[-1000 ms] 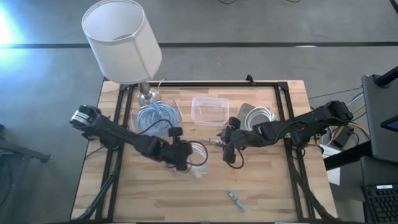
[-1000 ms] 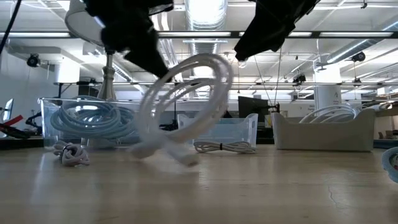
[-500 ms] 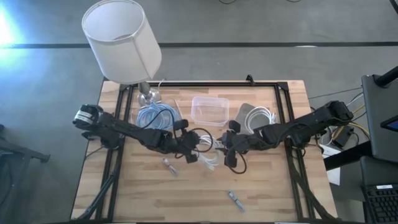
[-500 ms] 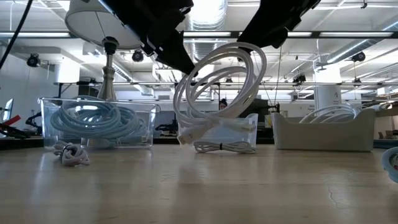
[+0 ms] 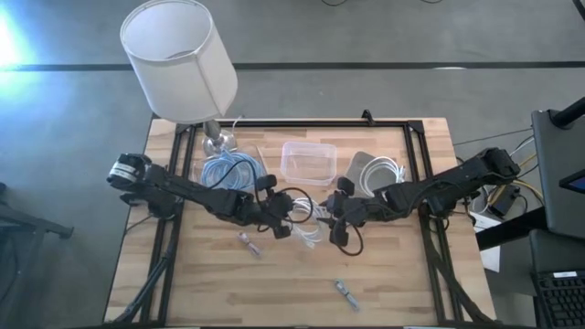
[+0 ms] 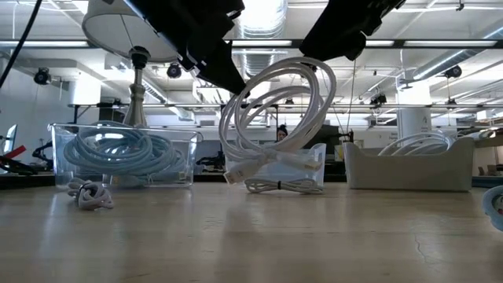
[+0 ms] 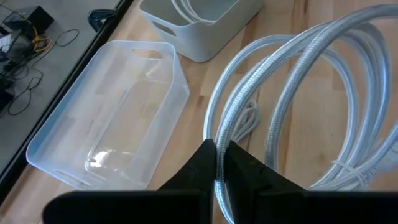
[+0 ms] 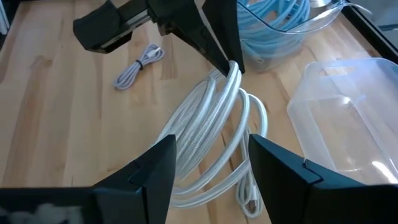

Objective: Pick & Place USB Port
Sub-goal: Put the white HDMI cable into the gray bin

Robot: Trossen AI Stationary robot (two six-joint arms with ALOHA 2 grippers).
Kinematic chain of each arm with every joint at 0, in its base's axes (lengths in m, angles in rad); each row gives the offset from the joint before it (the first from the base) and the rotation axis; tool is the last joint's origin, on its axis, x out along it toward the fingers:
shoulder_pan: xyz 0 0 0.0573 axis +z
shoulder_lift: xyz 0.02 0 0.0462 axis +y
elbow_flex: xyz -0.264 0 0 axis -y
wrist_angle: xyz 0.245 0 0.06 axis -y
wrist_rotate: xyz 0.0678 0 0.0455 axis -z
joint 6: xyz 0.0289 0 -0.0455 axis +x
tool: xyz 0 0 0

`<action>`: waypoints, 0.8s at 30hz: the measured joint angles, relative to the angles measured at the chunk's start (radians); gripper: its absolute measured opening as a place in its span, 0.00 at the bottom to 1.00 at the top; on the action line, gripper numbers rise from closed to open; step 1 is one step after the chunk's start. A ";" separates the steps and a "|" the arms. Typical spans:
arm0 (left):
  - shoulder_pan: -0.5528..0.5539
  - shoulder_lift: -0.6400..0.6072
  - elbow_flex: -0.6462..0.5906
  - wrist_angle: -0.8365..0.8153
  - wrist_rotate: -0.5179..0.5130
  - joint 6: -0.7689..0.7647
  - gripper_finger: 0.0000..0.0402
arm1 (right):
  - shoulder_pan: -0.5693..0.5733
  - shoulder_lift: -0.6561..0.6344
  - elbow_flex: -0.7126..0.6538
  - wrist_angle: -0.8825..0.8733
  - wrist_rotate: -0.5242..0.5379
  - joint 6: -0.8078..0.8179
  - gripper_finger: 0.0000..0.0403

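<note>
A coil of white braided cable [image 6: 275,110] [image 5: 304,219] hangs lifted over the middle of the table, between my two grippers. My left gripper [image 5: 281,217] is shut on it; the left wrist view shows the coil's loops [image 7: 292,93] spreading away from the fingers. My right gripper [image 8: 211,142] is open, level beside the coil on its right side, one finger on either side of the loops [image 8: 205,124]; whether they touch I cannot tell. The empty clear tub [image 5: 308,160] stands just beyond. My left gripper pinches the coil's bundled strands [image 7: 217,146] between its two fingers, at the coil's upper left part [image 8: 231,70], slanting down from the table's left. The fingers lie across the strands. The coil hangs below, clear of the table, its loose ends [image 6: 233,174] lowest.
A clear tub of blue cable [image 5: 228,171] and a lamp [image 5: 178,59] stand far left, a white bin with white cables [image 5: 375,169] far right. Small tied cable bundles lie on the wood [image 5: 247,244] [image 5: 345,294] [image 7: 249,115]. The near half of the table is mostly bare.
My left gripper has carried the coil up and toward the table's far right, closer to my right gripper. The coil, which first hung tilted and swinging, now hangs upright. A small bundle shows where it hung.
</note>
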 joint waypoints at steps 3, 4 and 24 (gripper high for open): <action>0.004 0.000 0.000 0.000 0.000 0.000 0.06 | 0.000 0.000 0.000 0.000 0.000 0.000 0.49; 0.005 0.000 0.000 0.000 0.000 0.000 0.06 | 0.000 0.000 0.000 0.000 0.000 0.000 0.49; -0.015 0.000 0.000 0.087 -0.078 0.075 0.06 | -0.008 0.011 -0.002 -0.053 0.151 0.041 0.49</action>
